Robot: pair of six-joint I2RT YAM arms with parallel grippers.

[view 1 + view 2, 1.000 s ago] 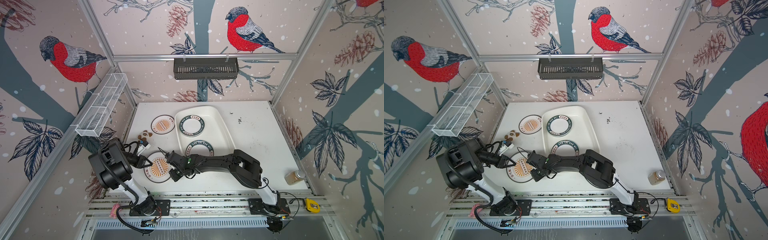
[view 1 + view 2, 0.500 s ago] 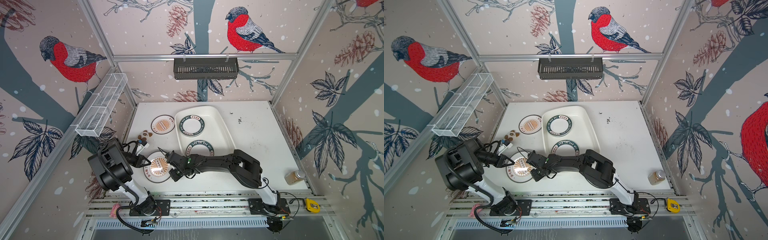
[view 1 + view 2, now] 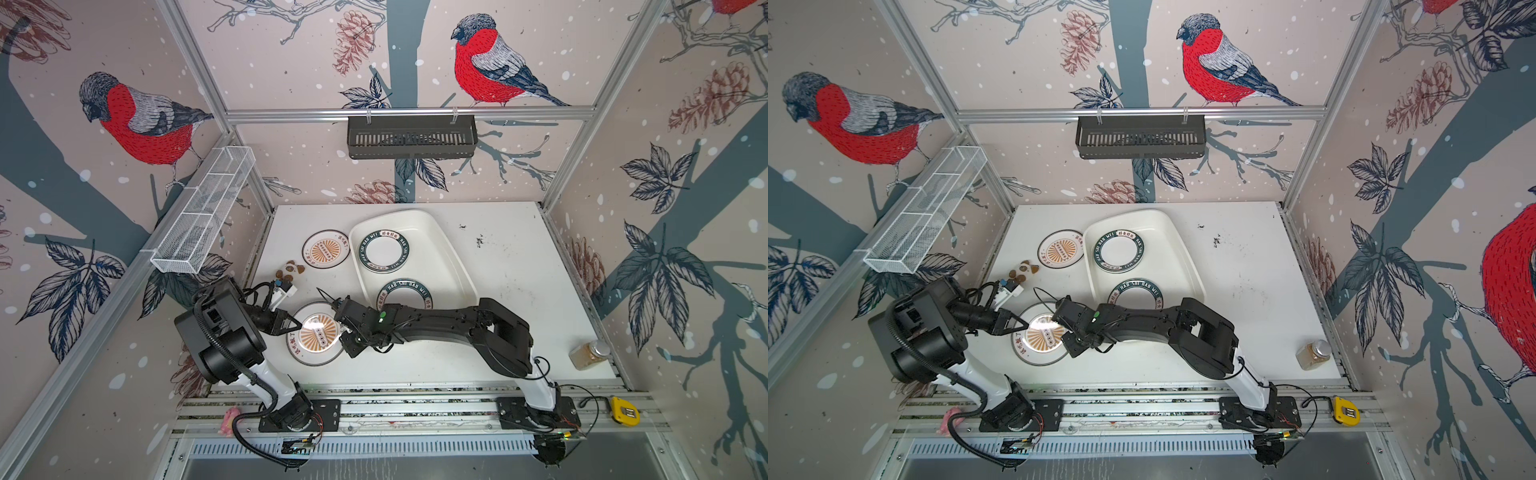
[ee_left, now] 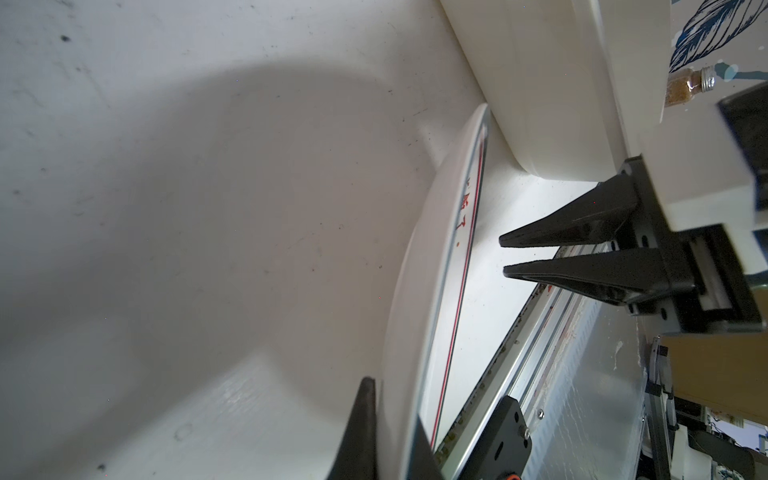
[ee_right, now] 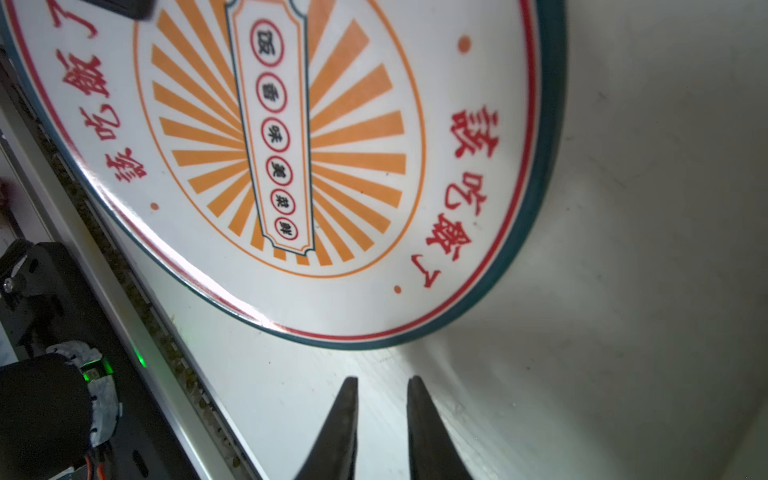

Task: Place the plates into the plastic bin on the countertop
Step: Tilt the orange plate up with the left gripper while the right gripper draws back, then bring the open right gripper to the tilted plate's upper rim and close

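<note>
High on the left wall, a white wire basket (image 3: 203, 212). Below it, at the left edge of the countertop (image 3: 519, 270), a cluster of small brown pieces (image 3: 286, 272). Nearer the front, left gripper (image 3: 297, 325) pinched tight on the left rim of the near sunburst plate (image 3: 316, 337), with one finger (image 4: 359, 436) on the plain underside and the other on the printed face. Plate seemingly tipped up off the countertop at that edge, with shadow beneath. Just off the plate's opposite rim, right gripper (image 5: 382, 380): jaws a narrow gap apart, nothing between them, tips close to the rim but clear of it. Farther back, far sunburst plate (image 3: 325, 254) flat on the countertop, just beside the left side of the plastic bin (image 3: 440, 257). Bin set askew near the middle of the countertop. Inside it, toward the far end, a green-lettered plate (image 3: 384, 251) lying flat. At its near end, a second green-lettered plate (image 3: 403, 296), partly hidden by the right arm; inside or on the rim, cannot tell. Far right, near the front corner, a glass jar (image 3: 589, 354) of brown stuff, upright. Beyond it, on the front rail, a yellow tape measure (image 3: 622, 411).
</note>
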